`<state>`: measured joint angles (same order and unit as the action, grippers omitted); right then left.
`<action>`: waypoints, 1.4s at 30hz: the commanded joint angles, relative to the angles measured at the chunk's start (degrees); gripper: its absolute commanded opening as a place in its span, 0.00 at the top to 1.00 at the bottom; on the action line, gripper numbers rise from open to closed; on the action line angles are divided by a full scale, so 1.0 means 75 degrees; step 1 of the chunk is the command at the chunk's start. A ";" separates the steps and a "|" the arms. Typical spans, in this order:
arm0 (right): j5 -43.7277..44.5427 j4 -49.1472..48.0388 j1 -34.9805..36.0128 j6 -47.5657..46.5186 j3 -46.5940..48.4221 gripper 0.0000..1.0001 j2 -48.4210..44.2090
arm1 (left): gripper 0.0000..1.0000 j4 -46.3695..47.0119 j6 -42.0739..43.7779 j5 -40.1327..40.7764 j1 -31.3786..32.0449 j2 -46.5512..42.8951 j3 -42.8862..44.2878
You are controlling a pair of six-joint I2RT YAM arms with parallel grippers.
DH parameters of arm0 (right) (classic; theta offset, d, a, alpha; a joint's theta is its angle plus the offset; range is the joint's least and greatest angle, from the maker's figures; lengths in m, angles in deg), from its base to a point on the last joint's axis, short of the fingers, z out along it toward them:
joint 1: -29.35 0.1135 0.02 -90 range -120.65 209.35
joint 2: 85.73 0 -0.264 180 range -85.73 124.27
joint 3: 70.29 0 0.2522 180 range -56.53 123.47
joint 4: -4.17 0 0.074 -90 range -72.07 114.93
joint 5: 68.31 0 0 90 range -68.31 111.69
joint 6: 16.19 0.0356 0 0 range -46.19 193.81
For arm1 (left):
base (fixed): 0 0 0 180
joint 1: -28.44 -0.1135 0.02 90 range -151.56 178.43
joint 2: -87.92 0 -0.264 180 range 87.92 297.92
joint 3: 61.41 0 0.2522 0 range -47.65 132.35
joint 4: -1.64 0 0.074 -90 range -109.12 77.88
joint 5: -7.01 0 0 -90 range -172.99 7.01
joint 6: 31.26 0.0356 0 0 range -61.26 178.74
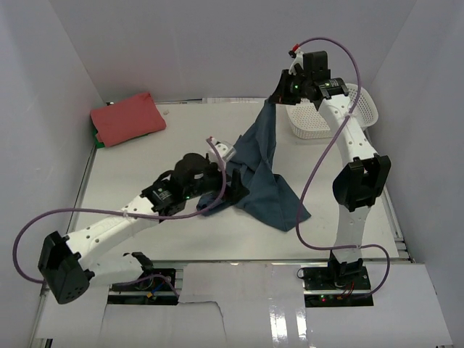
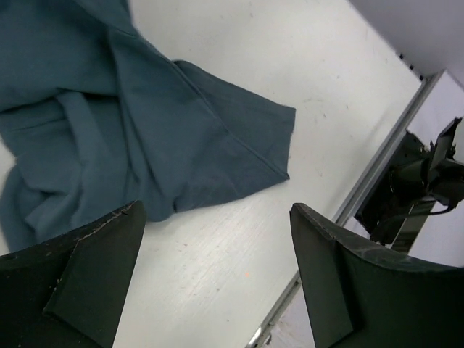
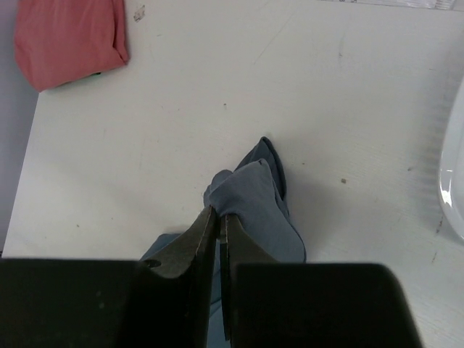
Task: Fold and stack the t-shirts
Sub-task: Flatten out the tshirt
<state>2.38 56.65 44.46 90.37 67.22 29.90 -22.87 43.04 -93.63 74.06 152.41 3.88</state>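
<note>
Top external: right pincer (image 1: 278, 93) pinched tight on teal t-shirt (image 1: 265, 154) corner, held high; left pincer (image 2: 216, 217) spread wide, empty, beside cloth.

A: What kind of place are you driving from there?
B: A robotics lab cell, by my feeds. Plain white panels (image 1: 217, 43) box in a bare white table (image 1: 145, 159); my left arm (image 1: 109, 228) and right arm (image 1: 355, 145) are bolted to its near edge, purple cables (image 1: 326, 39) looping loose.
A: Not somebody's home?
B: No. The teal t-shirt (image 1: 264, 167), coral t-shirt (image 1: 127, 118) and lattice basket (image 1: 319, 119) are on a bench walled like a test booth.
</note>
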 commanded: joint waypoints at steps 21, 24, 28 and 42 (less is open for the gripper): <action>-0.1058 -0.0217 -0.0410 -0.0180 0.0013 0.92 0.0133 | 0.09 -0.0595 0.2372 0.3035 0.4123 0.3435 0.1742; -0.1175 -0.0147 -0.0433 -0.0192 0.0024 0.92 0.0168 | 0.13 -0.0245 0.3088 0.3187 0.4147 0.3600 0.1650; -0.1269 0.0017 -0.0445 -0.0227 0.0141 0.92 0.0238 | 0.12 0.1344 0.3850 0.2942 0.4159 0.3391 0.1065; -0.1468 0.0369 -0.0574 -0.0297 0.0388 0.92 0.0133 | 0.12 0.4571 0.4696 0.1840 0.3901 0.4443 0.0360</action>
<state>-7.06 58.59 40.73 89.27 67.50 32.81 3.89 77.38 -76.08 104.11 184.34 6.92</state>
